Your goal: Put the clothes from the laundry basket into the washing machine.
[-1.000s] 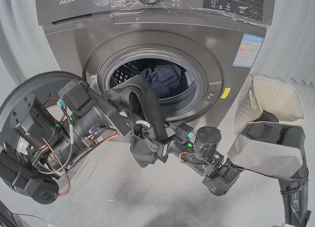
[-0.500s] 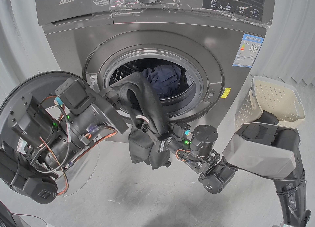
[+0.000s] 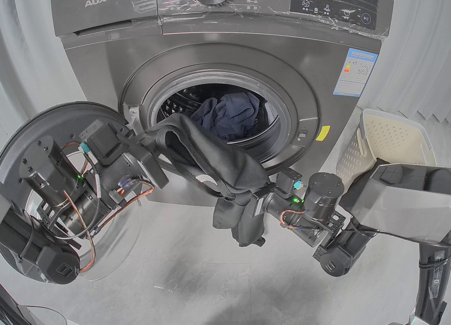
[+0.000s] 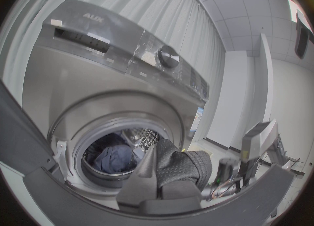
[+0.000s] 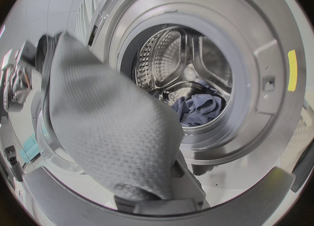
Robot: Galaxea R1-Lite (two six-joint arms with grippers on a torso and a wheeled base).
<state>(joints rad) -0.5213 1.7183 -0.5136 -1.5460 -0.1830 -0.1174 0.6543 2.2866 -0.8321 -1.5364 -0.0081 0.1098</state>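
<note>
Head view shows a black garment [image 3: 221, 161] stretched between the two claws in front of the washing machine [image 3: 216, 53], just below the rim of its open drum [image 3: 177, 100]. The left claw [image 3: 157, 140] is clamped on the garment's upper end near the hinge side of the opening. The right claw [image 3: 257, 199] grips the lower end, where loose folds hang toward the floor [image 3: 188, 269]. Blue clothes [image 3: 230, 114] lie inside the drum. The round door [image 3: 61, 119] stands swung open on the robot's left, and the laundry basket [image 3: 399, 140] sits at the machine's right.
</note>
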